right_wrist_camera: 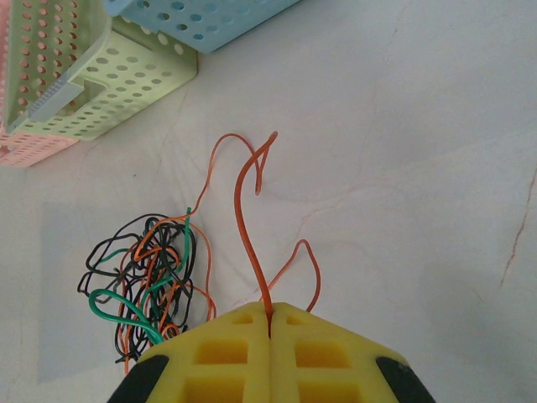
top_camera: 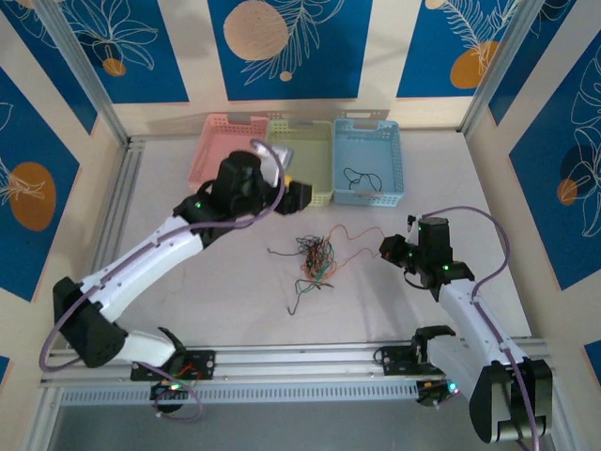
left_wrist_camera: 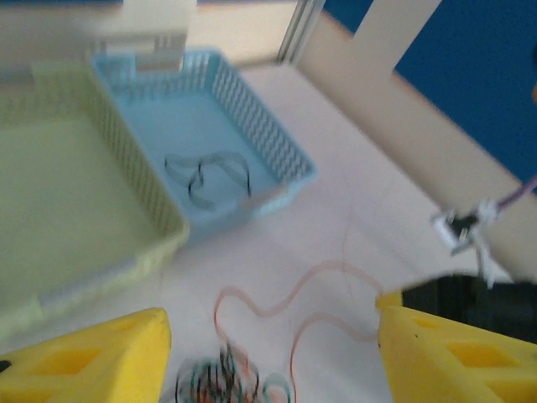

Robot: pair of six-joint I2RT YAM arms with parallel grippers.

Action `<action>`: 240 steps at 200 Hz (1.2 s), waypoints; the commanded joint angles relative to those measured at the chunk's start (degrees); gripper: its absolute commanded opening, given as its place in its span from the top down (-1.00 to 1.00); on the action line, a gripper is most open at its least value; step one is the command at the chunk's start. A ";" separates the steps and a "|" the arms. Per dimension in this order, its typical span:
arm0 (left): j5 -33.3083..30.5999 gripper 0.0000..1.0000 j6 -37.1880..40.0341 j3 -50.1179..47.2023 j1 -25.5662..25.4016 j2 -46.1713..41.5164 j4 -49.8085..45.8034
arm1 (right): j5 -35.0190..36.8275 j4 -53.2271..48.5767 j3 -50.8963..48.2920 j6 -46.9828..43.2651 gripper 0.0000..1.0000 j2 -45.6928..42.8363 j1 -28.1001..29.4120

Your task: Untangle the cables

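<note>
A tangle of black, orange-red and green cables (top_camera: 316, 258) lies on the white table between the two arms. My right gripper (top_camera: 390, 249) sits to its right, shut on an orange-red cable (right_wrist_camera: 247, 218) that rises from the closed yellow jaws (right_wrist_camera: 269, 323); the tangle (right_wrist_camera: 147, 277) lies left of them. My left gripper (top_camera: 296, 193) hovers at the green basket's front edge, open, with nothing between its yellow fingers (left_wrist_camera: 92, 357). Below it I see the blurred tangle (left_wrist_camera: 231, 382) and a looping orange-red cable (left_wrist_camera: 277, 306). One black cable (top_camera: 362, 178) lies coiled in the blue basket (left_wrist_camera: 277, 126).
Three baskets stand in a row at the back: pink (top_camera: 221, 141), green (top_camera: 305, 141) and blue (top_camera: 368, 132). A black strand (top_camera: 299, 296) trails toward the front rail (top_camera: 300, 357). Walls close in on the table's left, right and back.
</note>
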 commanded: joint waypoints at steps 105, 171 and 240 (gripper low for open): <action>3.51 -0.31 18.75 16.47 -8.28 25.85 -21.32 | -0.22 0.01 0.46 0.07 1.00 0.22 0.45; 2.50 -0.31 14.74 26.53 -9.60 35.49 -27.01 | -0.10 0.09 0.53 0.04 1.00 0.56 0.58; 4.52 -0.34 22.65 32.18 -10.32 41.24 -33.71 | 0.05 0.10 0.38 0.16 1.00 0.35 0.51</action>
